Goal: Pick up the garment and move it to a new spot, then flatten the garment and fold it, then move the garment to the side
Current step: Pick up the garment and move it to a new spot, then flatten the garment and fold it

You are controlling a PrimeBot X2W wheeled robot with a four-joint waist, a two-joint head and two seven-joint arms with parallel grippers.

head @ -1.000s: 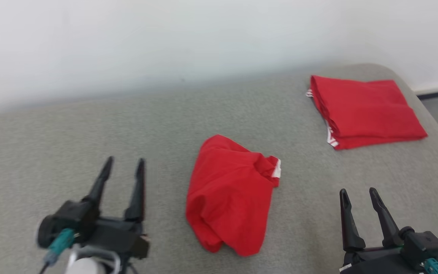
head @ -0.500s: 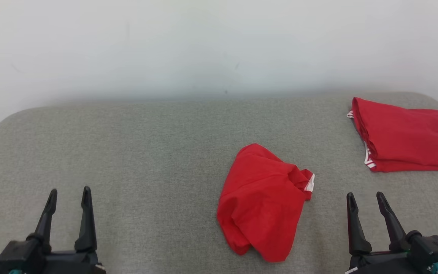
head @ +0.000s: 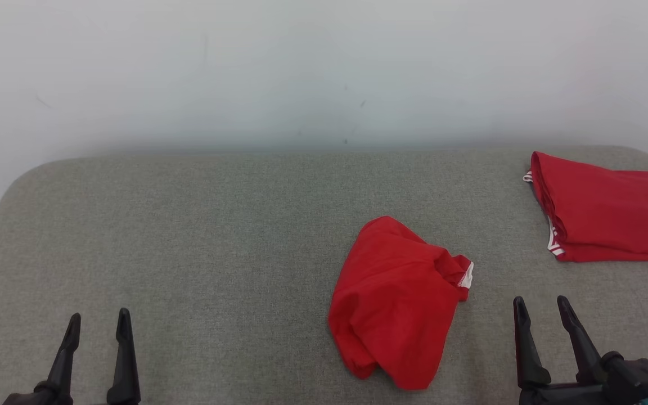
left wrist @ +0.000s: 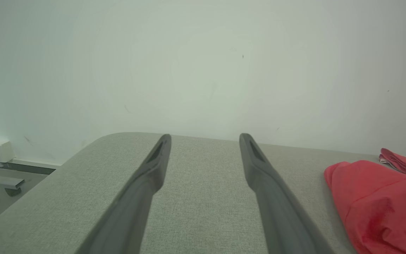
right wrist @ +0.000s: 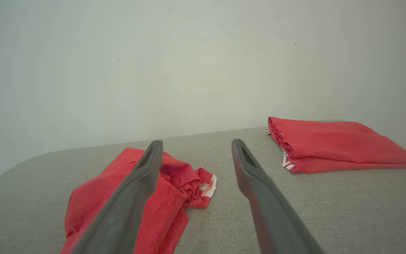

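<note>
Red garment (head: pixel 397 304) crumpled up on the grey counter (head: pixel 217 236)
Both claws hang open and empty: right claw (head: pixel 540 302) near its right edge, left claw (head: pixel 99 315) well apart. Folded red cloth (head: pixel 605 214) sits far right.

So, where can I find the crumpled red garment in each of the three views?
Head view: the crumpled red garment lies right of centre, in the lower half.
Left wrist view: the crumpled red garment is in the lower right corner.
Right wrist view: the crumpled red garment is at the lower left.
Shared landmark: the folded red garment, farther away and to its right.
</note>
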